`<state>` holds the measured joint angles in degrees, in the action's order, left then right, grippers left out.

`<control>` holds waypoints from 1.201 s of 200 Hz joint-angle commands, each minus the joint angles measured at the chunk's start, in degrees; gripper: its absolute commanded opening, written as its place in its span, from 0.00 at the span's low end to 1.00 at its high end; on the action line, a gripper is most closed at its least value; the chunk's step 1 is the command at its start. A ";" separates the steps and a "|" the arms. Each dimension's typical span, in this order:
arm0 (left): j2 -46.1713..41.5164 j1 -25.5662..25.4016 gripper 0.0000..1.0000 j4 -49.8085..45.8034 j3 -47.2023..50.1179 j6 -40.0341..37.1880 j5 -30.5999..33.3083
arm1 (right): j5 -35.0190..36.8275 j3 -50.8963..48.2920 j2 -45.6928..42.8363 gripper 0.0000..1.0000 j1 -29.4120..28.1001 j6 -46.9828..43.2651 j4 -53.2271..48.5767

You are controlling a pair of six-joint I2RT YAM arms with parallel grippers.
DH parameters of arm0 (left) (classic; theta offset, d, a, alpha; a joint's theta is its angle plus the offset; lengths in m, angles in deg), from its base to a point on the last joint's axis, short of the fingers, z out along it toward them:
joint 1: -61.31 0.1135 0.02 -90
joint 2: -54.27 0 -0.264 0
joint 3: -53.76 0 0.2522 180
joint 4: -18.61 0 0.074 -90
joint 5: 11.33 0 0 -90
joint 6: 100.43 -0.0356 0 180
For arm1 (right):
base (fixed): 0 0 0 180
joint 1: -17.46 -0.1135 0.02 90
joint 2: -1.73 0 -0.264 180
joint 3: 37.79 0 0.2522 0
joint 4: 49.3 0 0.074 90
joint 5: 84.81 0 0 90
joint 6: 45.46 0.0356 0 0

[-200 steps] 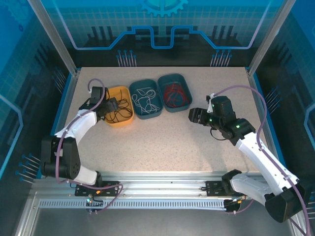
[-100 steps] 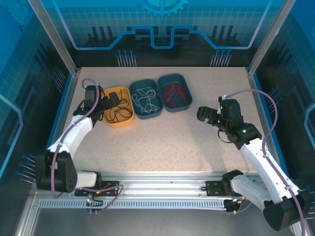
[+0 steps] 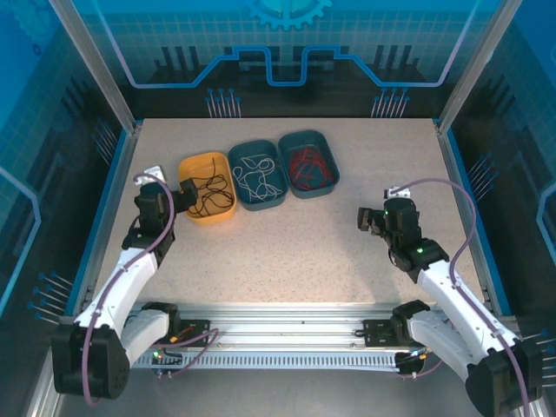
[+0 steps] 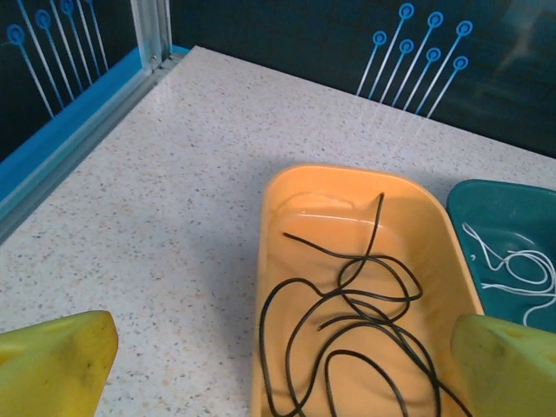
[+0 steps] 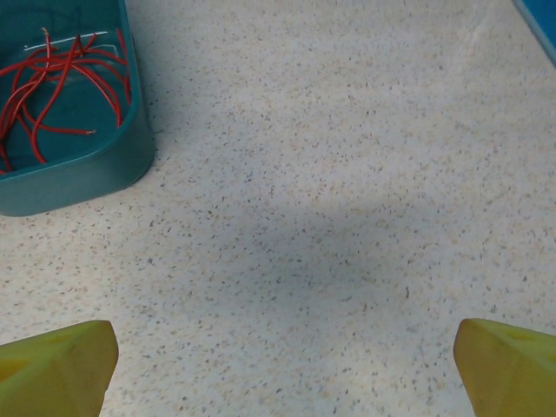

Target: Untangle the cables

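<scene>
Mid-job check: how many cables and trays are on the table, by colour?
Black cable: 1
White cable: 1
Red cable: 1
Yellow tray: 1
Teal trays: 2
Total: 6 things, 3 cables and 3 trays

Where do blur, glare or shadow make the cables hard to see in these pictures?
Top external: even light, sharp, the white cable thin but clear. Left wrist: the black cable is sharp, a mild sheen on the orange tray; the yellow fingertips look soft. Right wrist: a broad soft shadow on the table, clear of the red cable.
</scene>
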<state>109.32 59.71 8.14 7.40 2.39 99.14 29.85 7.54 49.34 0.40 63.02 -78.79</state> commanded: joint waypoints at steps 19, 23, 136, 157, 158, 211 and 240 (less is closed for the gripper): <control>-4.35 1.29 0.99 12.37 6.88 -3.99 2.44 | 1.64 -10.70 -6.64 1.00 0.62 -9.08 20.76; -4.69 1.42 0.99 13.36 7.72 -4.10 2.24 | 1.49 -11.87 -7.40 1.00 0.62 -9.63 22.30; -3.37 2.66 0.99 35.75 23.29 -9.83 -16.58 | -0.49 -23.39 -12.54 1.00 1.15 -18.51 38.14; 0.04 2.68 0.99 40.79 24.83 -9.75 -18.32 | -1.55 -23.64 -9.53 1.00 2.17 -20.39 42.01; 0.23 2.67 0.99 40.99 24.85 -9.79 -18.43 | -1.60 -23.65 -9.37 1.00 2.27 -20.40 42.14; 14.20 2.66 0.99 56.38 25.24 -9.49 -21.97 | -7.90 -23.47 -0.96 1.00 7.43 -19.34 50.68; 19.87 2.74 0.99 61.40 24.43 -11.57 -22.07 | -10.23 -23.42 3.80 1.00 8.87 -19.01 55.30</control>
<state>126.20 61.91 60.07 32.27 -6.73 78.94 22.58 -15.60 50.37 7.88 44.07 -31.36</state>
